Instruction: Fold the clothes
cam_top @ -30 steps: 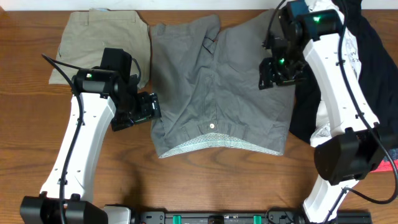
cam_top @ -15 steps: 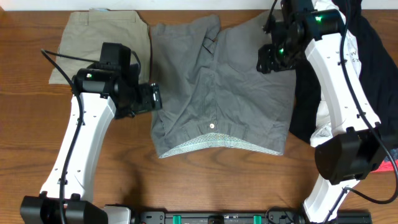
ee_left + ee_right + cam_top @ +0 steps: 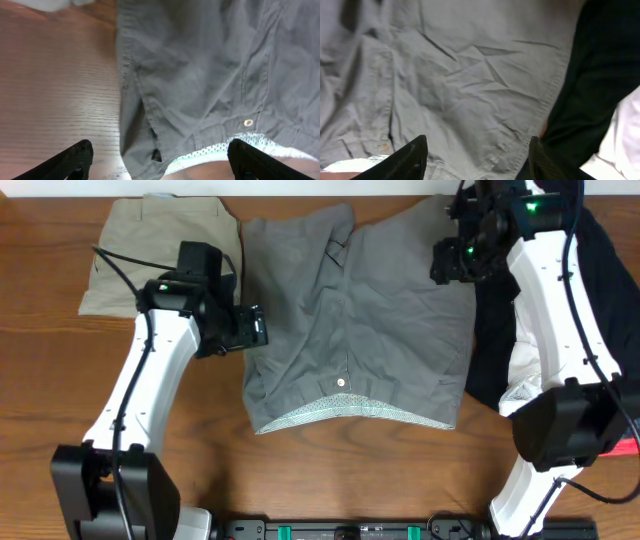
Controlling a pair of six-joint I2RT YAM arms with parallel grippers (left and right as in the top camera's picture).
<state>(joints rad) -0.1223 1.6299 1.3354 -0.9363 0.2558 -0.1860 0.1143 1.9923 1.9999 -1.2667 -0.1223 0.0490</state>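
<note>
Grey woven shorts (image 3: 350, 320) lie spread flat in the middle of the table, waistband and button (image 3: 341, 383) toward the front edge. They also show in the left wrist view (image 3: 200, 75) and the right wrist view (image 3: 465, 85). My left gripper (image 3: 256, 327) is open and empty, above the shorts' left edge (image 3: 157, 157). My right gripper (image 3: 447, 262) is open and empty, above the shorts' upper right part (image 3: 477, 157). Folded beige shorts (image 3: 160, 250) lie at the far left.
A pile of black garments (image 3: 600, 300) with a white shirt (image 3: 525, 370) lies at the right, under my right arm. A pink cuff (image 3: 625, 447) shows at the right edge. Bare wood table (image 3: 330, 480) lies in front of the shorts.
Both arms moved toward the far side of the table. The left gripper moved away along the shorts' left edge; the right gripper went up and right to the shorts' top right corner. The shorts have not moved.
</note>
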